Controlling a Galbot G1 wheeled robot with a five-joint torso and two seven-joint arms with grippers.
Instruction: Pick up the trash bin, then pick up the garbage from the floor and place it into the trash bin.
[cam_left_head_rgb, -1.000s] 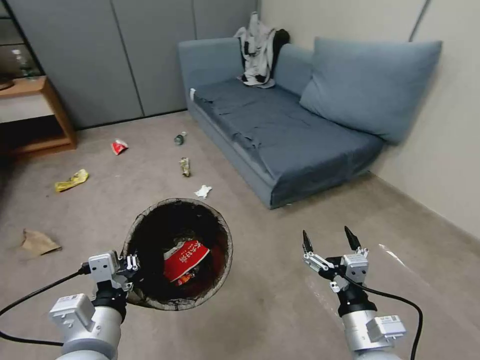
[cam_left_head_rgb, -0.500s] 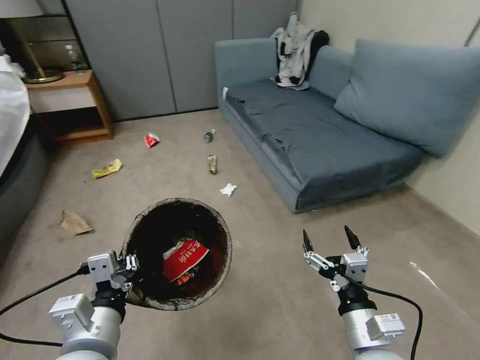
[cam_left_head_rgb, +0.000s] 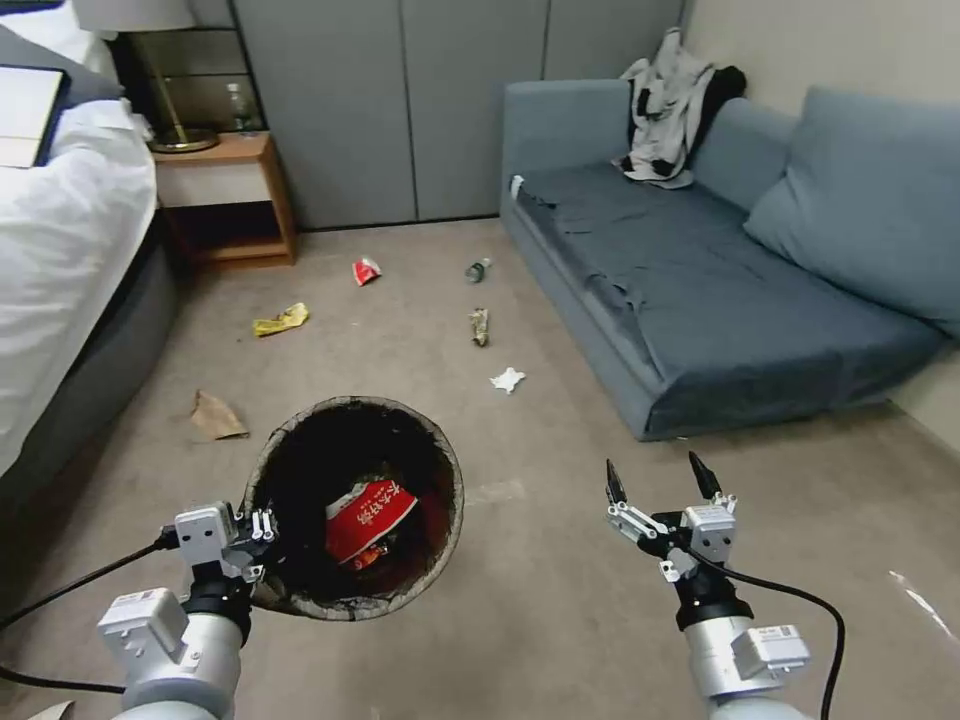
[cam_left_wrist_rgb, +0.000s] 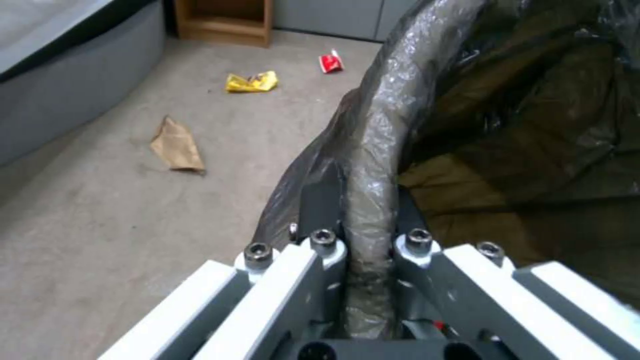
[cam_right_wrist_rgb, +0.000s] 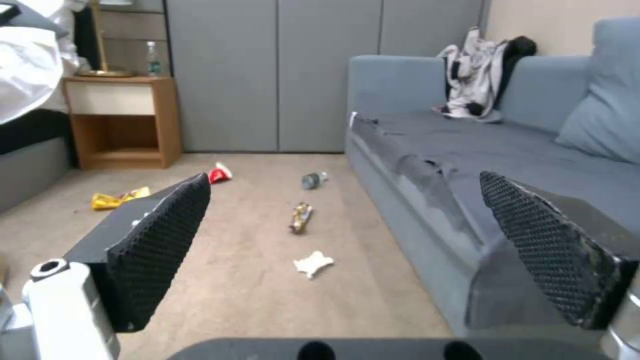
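While left pincer (cam_left_head_rgb: 262, 540) clamps trash bin (cam_left_head_rgb: 355, 505) rim, right pincer (cam_left_head_rgb: 655, 480), wide open and empty, should line up squarely over white tissue (cam_left_head_rgb: 507, 379).

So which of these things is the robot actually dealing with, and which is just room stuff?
Part of the job:
trash bin, gripped at its rim by the left hand
white tissue
brown paper bag
yellow wrapper
small bottle

Just there:
sofa
bed
nightstand

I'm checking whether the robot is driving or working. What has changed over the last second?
The whole head view has swung left: the bed has come in, so the camera turned, not the litter. The left gripper stays clamped on the trash bin rim; the right gripper stays open.
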